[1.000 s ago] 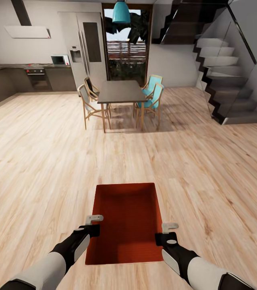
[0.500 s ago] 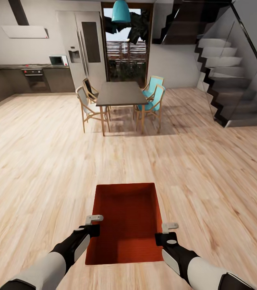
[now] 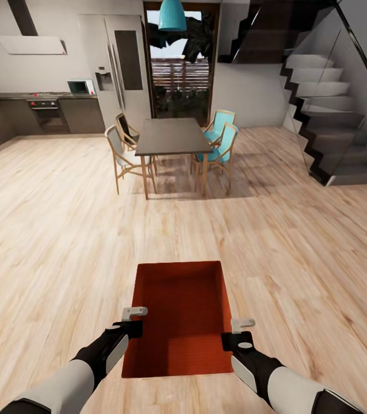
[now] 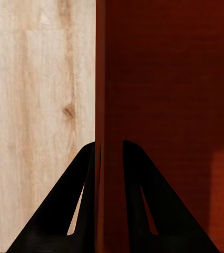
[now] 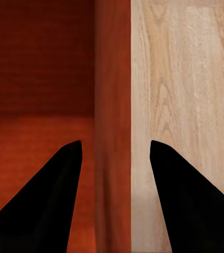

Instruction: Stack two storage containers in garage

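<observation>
From the head view we see one orange-red storage container (image 3: 179, 317) held out low in front of us, open side up, between our two arms above the light wood plank floor (image 3: 298, 253). Our left gripper (image 3: 133, 319) sits at the container's left wall and our right gripper (image 3: 238, 332) at its right wall, both about midway along the side walls. Further off stand a dark dining table (image 3: 171, 135) with wooden and turquoise chairs (image 3: 221, 144) around it, a kitchen counter (image 3: 39, 112) to the left, a tall fridge (image 3: 120, 63), a turquoise pendant lamp (image 3: 172, 15) and a staircase (image 3: 333, 115) to the right. In the left wrist view, our two dark fingers (image 4: 64, 211) straddle the container's thin wall (image 4: 104, 105), with a visible gap between the wall and the right-hand finger. In the right wrist view, our fingers (image 5: 43, 200) straddle the other wall (image 5: 113, 105) with a visible gap on each side, so we cannot tell whether they grip it.
</observation>
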You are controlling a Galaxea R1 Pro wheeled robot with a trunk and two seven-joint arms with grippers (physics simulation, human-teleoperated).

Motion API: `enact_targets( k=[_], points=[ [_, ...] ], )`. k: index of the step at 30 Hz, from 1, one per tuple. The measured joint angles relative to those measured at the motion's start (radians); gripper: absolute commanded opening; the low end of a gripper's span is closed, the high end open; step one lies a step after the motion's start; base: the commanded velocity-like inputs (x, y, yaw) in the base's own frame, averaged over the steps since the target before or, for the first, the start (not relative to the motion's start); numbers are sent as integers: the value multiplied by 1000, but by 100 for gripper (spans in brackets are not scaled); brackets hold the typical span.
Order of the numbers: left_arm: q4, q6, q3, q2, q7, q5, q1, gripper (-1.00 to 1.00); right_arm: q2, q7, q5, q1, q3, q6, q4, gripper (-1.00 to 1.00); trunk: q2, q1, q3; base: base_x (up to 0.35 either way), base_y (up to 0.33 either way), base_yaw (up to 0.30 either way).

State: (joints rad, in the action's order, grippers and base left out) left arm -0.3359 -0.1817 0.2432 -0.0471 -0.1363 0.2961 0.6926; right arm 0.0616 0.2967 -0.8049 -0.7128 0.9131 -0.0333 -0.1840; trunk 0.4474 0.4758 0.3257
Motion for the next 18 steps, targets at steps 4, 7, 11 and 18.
enact_targets(
  k=[4,7,11,18],
  points=[
    [0,1,0,0,0,0,0,-100,0,0,0,0,0,0,-1,-100,0,0,0,324,0,0],
    [0,0,0,0,0,0,0,-100,0,0,0,0,0,0,0,-100,0,0,0,324,0,0],
    [0,0,0,0,0,0,0,-100,0,0,0,0,0,0,-1,-100,0,0,0,324,0,0],
    [0,0,0,0,0,0,0,-100,0,0,0,0,0,0,0,-100,0,0,0,324,0,0]
  ],
)
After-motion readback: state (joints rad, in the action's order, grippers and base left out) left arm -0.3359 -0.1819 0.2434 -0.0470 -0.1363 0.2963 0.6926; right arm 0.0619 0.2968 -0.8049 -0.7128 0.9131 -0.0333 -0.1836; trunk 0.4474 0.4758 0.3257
